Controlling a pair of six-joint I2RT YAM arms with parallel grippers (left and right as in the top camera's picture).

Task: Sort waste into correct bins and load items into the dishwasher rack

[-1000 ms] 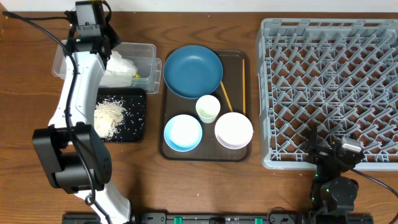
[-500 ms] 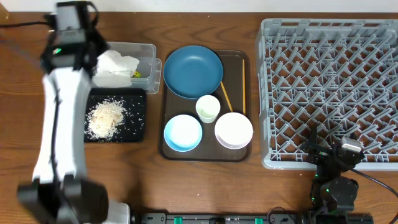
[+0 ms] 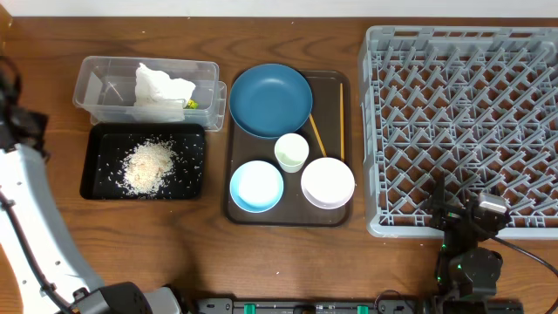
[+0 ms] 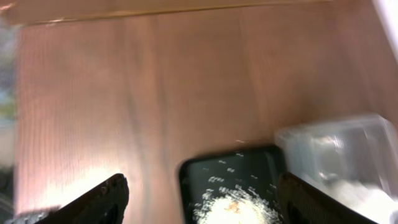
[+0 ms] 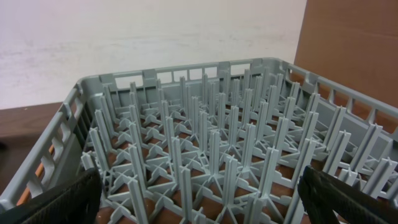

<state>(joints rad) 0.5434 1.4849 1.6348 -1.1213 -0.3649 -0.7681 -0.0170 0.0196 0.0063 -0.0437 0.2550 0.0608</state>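
Observation:
Crumpled white tissue (image 3: pixel 161 87) and a bit of yellow-green wrapper (image 3: pixel 191 105) lie in the clear tub (image 3: pixel 105 74). Rice scraps (image 3: pixel 150 164) are piled in the black tray (image 3: pixel 96 179). On the brown serving tray sit the dark blue plate (image 3: pixel 270 99), light blue bowl (image 3: pixel 256 186), white bowl (image 3: pixel 328 181), pale cup (image 3: pixel 292 152) and chopsticks (image 3: pixel 316 133). My left gripper (image 4: pixel 202 186) is open and empty at the table's far left (image 3: pixel 16 118), off the black tray's left end. My right gripper (image 5: pixel 199 186) is open at the near edge of the grey rack (image 3: pixel 462 122).
The brown serving tray (image 3: pixel 288 220) lies between the bins and the rack. Bare wood table runs along the front and the far left. The rack (image 5: pixel 205 143) holds nothing among its pegs. A cable trails from the right arm's base (image 3: pixel 471 262).
My left arm has swung from above the clear tub out to the table's left edge, and its jaws have opened. The tissue now lies uncovered in the tub. The right arm has not moved.

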